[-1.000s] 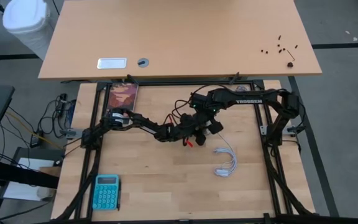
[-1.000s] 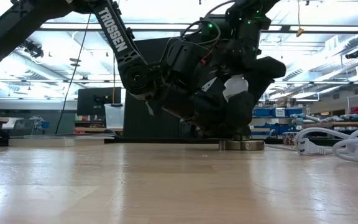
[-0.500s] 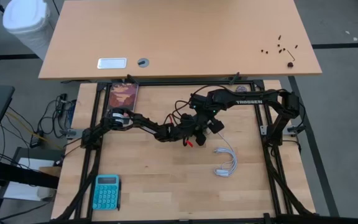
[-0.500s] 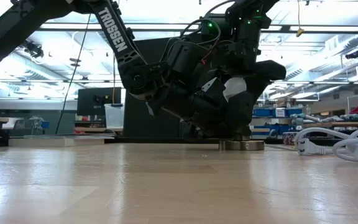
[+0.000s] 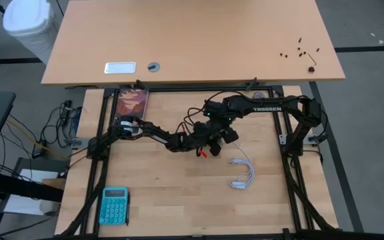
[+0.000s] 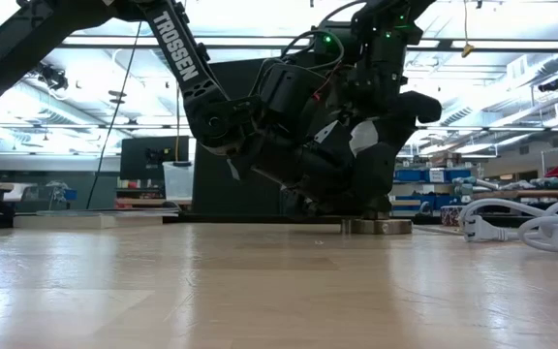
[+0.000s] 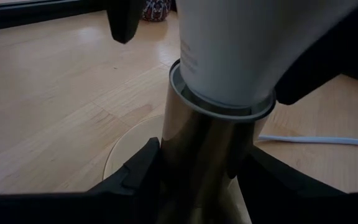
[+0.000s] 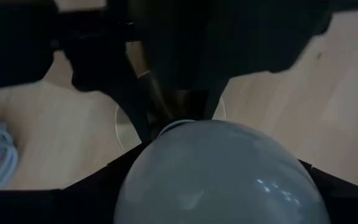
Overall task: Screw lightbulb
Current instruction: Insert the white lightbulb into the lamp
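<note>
The white lightbulb (image 7: 229,56) stands upright with its lower end in the brass socket tube (image 7: 204,155), which rises from a round base disc (image 6: 381,226) on the table's middle. My left gripper (image 7: 204,171) is shut on the socket tube, low over the table. My right gripper (image 8: 216,186) comes down from above and is shut on the bulb's dome (image 8: 216,177). In the low view the bulb (image 6: 364,136) shows white between the dark grippers. The bulb's screw base is hidden inside the tube. My left gripper pinches the brass socket tube (image 7: 185,143) between its two fingers (image 7: 138,165), level, from the table's left side, just above the base disc. The socket stands upright on the table. My right gripper holds the bulb's white dome (image 8: 166,168) between its two fingers, from above, pointing down. The bulb stands upright in the socket.
The socket's white cable (image 5: 242,173) lies coiled to the right and toward the near edge, and shows in the low view (image 6: 531,228). A teal calculator (image 5: 114,205) lies near left, a picture book (image 5: 133,103) far left, a small red thing (image 5: 203,153) by the grippers.
My right gripper has closed on the bulb, staying over the socket. My left gripper and the socket have kept still.
</note>
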`<action>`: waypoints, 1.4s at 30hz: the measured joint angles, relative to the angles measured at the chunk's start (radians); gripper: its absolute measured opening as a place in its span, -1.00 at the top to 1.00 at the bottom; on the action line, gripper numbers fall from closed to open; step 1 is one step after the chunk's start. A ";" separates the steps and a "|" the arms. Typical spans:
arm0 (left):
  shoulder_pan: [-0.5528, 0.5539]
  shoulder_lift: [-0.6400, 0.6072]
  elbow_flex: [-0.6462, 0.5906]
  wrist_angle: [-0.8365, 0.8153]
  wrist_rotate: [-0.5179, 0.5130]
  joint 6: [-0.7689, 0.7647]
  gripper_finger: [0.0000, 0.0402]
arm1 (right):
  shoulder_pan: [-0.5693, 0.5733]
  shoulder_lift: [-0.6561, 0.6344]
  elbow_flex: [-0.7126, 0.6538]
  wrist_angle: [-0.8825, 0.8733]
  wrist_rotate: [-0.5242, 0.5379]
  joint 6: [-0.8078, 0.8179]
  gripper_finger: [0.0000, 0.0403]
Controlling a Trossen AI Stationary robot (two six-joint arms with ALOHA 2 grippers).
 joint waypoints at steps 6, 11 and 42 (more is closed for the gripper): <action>0.000 0.000 0.000 0.000 0.000 0.000 0.11 | 0.000 0.000 0.000 -0.004 0.002 0.192 -0.26; 0.000 0.000 0.000 0.000 0.000 0.000 0.11 | 0.001 0.001 0.000 -0.006 0.001 0.361 -0.27; 0.001 -0.001 0.001 -0.013 -0.003 0.000 0.11 | -0.013 -0.002 -0.002 -0.046 -0.111 0.952 -0.36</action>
